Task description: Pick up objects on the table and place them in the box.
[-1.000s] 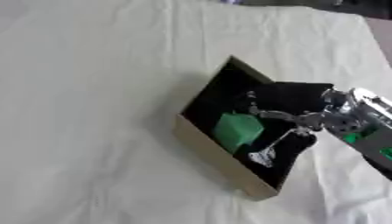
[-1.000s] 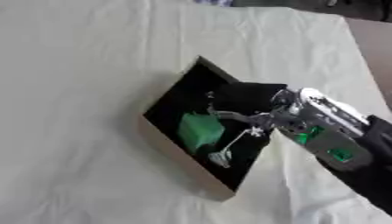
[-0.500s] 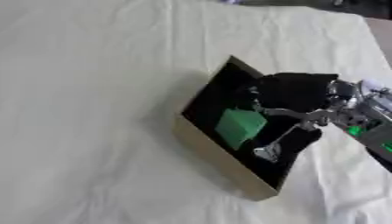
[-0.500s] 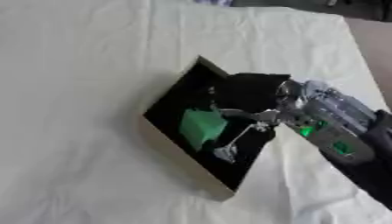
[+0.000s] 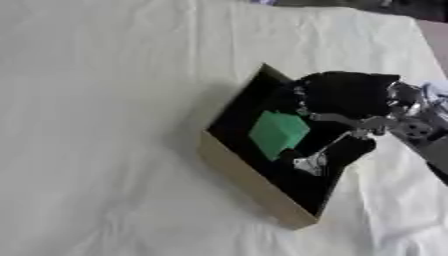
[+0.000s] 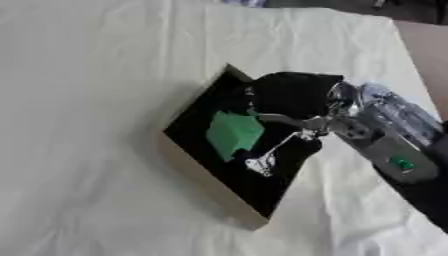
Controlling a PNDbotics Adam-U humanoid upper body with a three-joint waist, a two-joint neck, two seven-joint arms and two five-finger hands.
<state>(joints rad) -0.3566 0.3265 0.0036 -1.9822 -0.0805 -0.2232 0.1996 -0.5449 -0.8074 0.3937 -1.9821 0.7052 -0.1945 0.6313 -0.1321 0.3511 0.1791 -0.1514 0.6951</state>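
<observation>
Green block [image 5: 277, 133] is held over the black-lined cardboard box [image 5: 249, 184]. Right hand [image 6: 293, 95] is over the box w/ the green block in its grip. No other objects visible on the white cloth [image 5: 96, 100]; task looks nearly done.

The right hand [image 6: 302, 107] is still over the box [image 6: 203, 172], its black mass covering the far corner.

Matt, creased cream tablecloth [image 5: 96, 100]; cardboard box [image 5: 249, 181] with matt black lining; matt green block [image 6: 232, 134]; right hand [image 6: 293, 97] black with glossy silver metal.
</observation>
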